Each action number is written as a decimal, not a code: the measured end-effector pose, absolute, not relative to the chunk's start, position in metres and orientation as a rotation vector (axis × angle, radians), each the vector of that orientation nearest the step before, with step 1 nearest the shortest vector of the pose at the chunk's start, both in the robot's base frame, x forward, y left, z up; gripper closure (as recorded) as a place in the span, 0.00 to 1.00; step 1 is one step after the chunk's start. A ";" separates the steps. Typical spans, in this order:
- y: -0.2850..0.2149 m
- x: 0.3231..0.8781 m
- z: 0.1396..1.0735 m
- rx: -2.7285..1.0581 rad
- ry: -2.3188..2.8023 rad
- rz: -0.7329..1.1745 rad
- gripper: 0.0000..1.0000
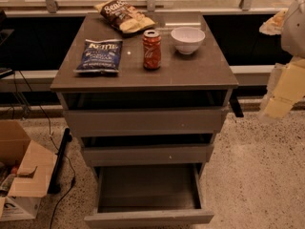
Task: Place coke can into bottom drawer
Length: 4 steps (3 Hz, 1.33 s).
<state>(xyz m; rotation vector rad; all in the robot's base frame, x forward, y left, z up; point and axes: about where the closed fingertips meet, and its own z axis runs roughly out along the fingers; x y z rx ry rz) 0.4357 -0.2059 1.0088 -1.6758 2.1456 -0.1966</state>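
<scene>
Standing upright near the middle of the cabinet top (205, 73), the coke can (152, 49) is showing its silver top and white script to the camera. Whether it is full or empty is not showing, so its weight is remaining a guess: light if drained, noticeably heavier if not. Either way, its thin metal wall is probably going to bear a moderate squeeze but dent under a hard one, and its smooth painted side is likely to be slippery. The safest hold is looking like a grip across the middle of the body, taken from the side, with the can kept upright.

A white bowl (188, 39) is sitting just beside the can at 2 o'clock, so an approach from that side is looking tight. A blue chip bag (99, 56) is lying at 9 o'clock, near but apart, and a second chip bag (125, 16) is lying at 11 o'clock by the back edge. At 6 o'clock, well below, the bottom drawer (148, 217) is standing pulled out with its tray facing upward.

The gripper (276, 104) is hanging at 4 o'clock, well apart from the can and beyond the cabinet's right edge. It is fully open, and it is not holding the can.
</scene>
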 end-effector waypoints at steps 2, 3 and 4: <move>-0.185 0.452 1.009 -1.675 2.084 -0.166 0.00; -0.166 0.471 1.008 -1.674 2.034 -0.133 0.00; -0.142 0.506 1.002 -1.692 1.979 -0.064 0.00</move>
